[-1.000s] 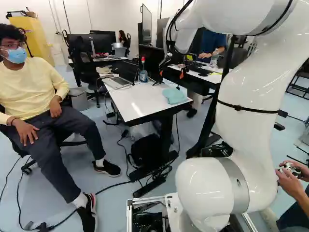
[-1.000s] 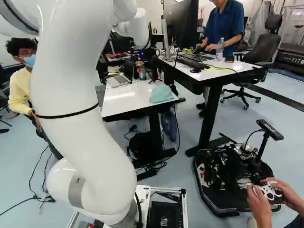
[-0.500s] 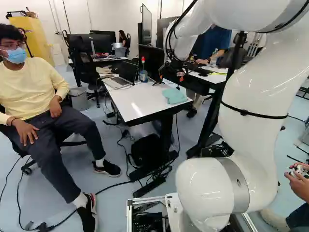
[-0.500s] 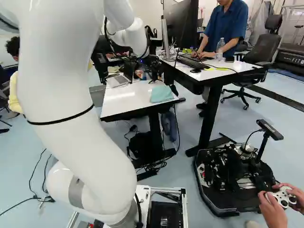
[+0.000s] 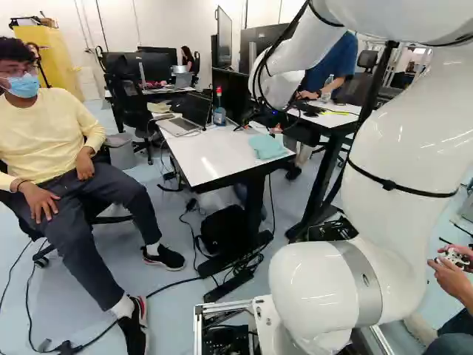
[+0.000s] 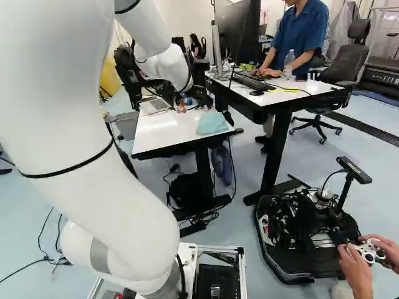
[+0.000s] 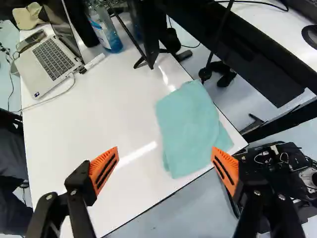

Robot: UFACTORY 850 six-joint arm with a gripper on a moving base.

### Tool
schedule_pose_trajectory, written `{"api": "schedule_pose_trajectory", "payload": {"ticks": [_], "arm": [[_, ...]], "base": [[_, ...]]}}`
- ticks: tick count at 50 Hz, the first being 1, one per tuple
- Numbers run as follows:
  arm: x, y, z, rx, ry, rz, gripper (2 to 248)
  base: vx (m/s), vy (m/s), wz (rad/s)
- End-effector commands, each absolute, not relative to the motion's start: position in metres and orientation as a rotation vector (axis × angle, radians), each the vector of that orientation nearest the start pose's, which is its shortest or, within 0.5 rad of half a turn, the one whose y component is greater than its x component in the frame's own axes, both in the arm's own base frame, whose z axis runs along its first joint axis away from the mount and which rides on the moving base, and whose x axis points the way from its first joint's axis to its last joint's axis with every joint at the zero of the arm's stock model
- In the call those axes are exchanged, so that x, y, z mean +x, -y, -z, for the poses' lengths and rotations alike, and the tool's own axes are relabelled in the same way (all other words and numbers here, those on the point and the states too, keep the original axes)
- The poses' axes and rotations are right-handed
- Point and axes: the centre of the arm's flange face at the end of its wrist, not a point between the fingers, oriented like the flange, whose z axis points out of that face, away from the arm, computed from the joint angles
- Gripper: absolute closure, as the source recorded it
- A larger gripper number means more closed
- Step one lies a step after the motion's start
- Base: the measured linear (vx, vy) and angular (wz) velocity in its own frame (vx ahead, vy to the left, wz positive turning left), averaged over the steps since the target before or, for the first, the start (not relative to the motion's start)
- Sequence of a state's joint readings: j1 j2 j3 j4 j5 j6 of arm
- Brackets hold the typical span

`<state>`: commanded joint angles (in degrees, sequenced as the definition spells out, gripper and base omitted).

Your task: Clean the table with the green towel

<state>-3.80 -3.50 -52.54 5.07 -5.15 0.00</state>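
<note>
Above the table, my gripper [image 6: 192,106] hangs at the end of the reaching arm, partly lost against dark things in the right base view. The wrist view shows the gripper [image 7: 165,156] open and empty, its orange pads wide apart. The green towel [image 7: 190,129], a pale blue-green folded cloth, lies flat near a corner of the white table [image 7: 99,114]. It is ahead of the fingers, nearer the one on the towel's side, with no grip on it. In the left base view the towel [image 5: 267,146] rests at the table's right end.
A laptop [image 7: 49,62], a blue bottle [image 7: 106,32] and a monitor on a black stand occupy the table's far part. Another desk [image 6: 280,93] adjoins at the right. A black wheeled machine [image 6: 299,237] stands on the floor at right. A person sits left of the table.
The arm has come lower, bringing my gripper down toward the tabletop. The towel lies as before, and the base has not moved.
</note>
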Motion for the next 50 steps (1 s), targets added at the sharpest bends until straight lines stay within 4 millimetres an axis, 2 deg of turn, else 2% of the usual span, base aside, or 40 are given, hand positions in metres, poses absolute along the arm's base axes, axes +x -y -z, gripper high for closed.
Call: {"api": "schedule_pose_trajectory", "payload": {"ticks": [27,50], "arm": [[0.433,0.02,-0.463,-2.807,-0.147,1.419,3],[0.374,0.011,-0.423,-2.724,-0.09,1.587,3]], "base": [[0.0,0.0,0.0],[0.0,0.0,0.0]]}}
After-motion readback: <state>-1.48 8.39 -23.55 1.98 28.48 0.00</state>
